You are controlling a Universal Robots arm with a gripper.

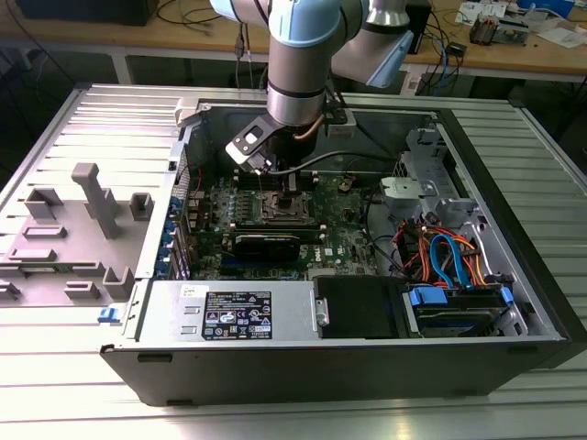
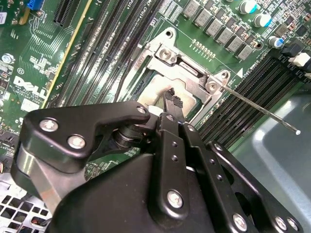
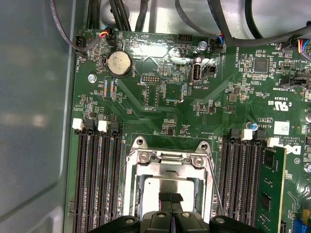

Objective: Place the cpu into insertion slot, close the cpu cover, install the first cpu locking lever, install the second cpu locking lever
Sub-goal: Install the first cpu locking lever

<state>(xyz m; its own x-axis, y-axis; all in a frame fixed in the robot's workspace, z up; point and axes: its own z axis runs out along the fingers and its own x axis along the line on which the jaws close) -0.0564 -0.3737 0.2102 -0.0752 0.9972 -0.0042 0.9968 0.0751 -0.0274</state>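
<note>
My gripper (image 1: 286,190) hangs inside the open computer case, right over the insertion slot (image 1: 280,209) in the middle of the motherboard. In both wrist views its black fingertips (image 3: 170,197) are pressed together, with nothing seen between them, at or just above the cpu (image 3: 165,184). The chip's silver top (image 2: 158,91) lies in the socket and shows through the window of the cpu cover (image 3: 167,160), which lies flat over it. A thin wire locking lever (image 2: 262,112) sticks out free from the socket's corner. The gripper (image 2: 172,103) hides part of the socket.
Memory slots (image 3: 97,174) flank the socket, and a green module (image 3: 269,189) stands in one. A long black expansion card (image 1: 266,243) lies just in front of the socket. A power supply (image 1: 229,312), a cable bundle (image 1: 449,257) and grey fixture blocks (image 1: 87,211) are nearby.
</note>
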